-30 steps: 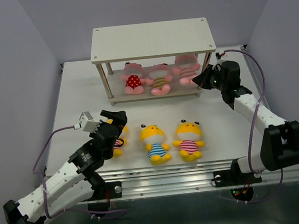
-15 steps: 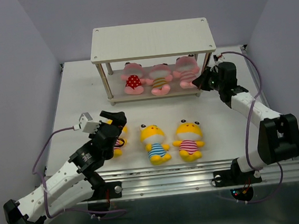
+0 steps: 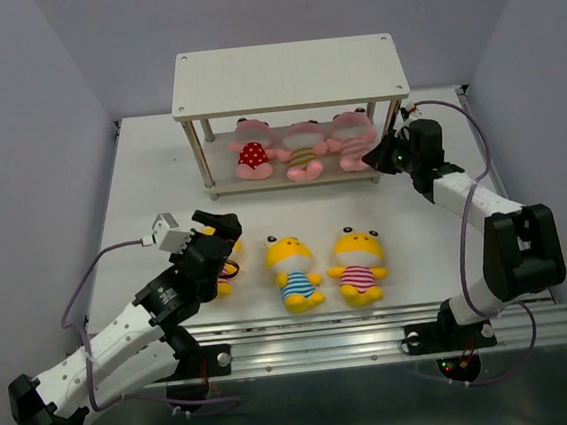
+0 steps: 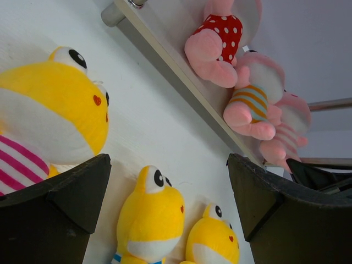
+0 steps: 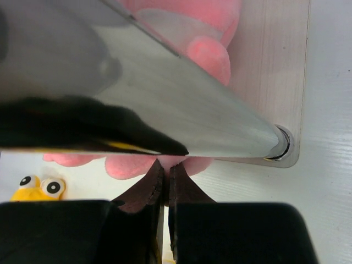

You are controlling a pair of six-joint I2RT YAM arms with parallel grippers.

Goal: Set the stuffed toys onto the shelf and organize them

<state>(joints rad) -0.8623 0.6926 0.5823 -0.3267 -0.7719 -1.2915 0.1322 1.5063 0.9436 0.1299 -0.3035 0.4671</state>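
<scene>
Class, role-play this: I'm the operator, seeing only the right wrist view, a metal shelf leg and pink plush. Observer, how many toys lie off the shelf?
Observer: Three on the table: blue-striped yellow toy, pink-striped yellow toy, and a third yellow toy farther left.
Operator: How many pink toys are shelved?
Observer: Three on the lower board: red-dotted pink toy, brown-striped pink toy, pink-striped pink toy.
Operator: And the left gripper?
Observer: The left gripper is open above the third yellow toy.

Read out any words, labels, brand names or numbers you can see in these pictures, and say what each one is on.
There is no readable text in any view. The stuffed toys carry only stripes and dots, and the shelf boards are plain, with no label, brand or number.
</scene>
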